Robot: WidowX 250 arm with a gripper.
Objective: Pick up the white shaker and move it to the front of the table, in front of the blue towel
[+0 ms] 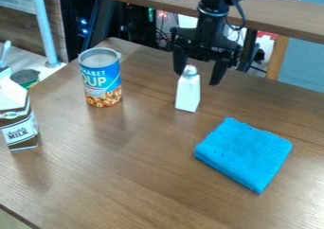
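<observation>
A: How does the tool (197, 79) stand?
B: Its fingers are well apart, pointing down, and it seems to have hold of nothing. It hangs right of the can (101, 79), at the bottle (188, 90). Whether the bottle's top is between the fingers or just in front of them, nobody can tell from here.
A: So what could go wrong?
B: If the tool came down off-centre, the finger on the can's side could catch the cap and tip the bottle. It's tall on a small base, so a glancing push would probably topple it. Closing only at the rounded cap might let it slip or swivel.
A: And the bottle's looks?
B: Slim, plain white and upright, with flat sides, a narrow shoulder and a silvery, rounded top. It stands on the brown wooden surface (145, 166), right of the can and apart from it.
A: Anything farther out?
B: A folded blue cloth (244, 152), beyond the bottle from the can and nearer the viewer. The carton (18, 124) is left of the can, too far off to matter much.
</observation>
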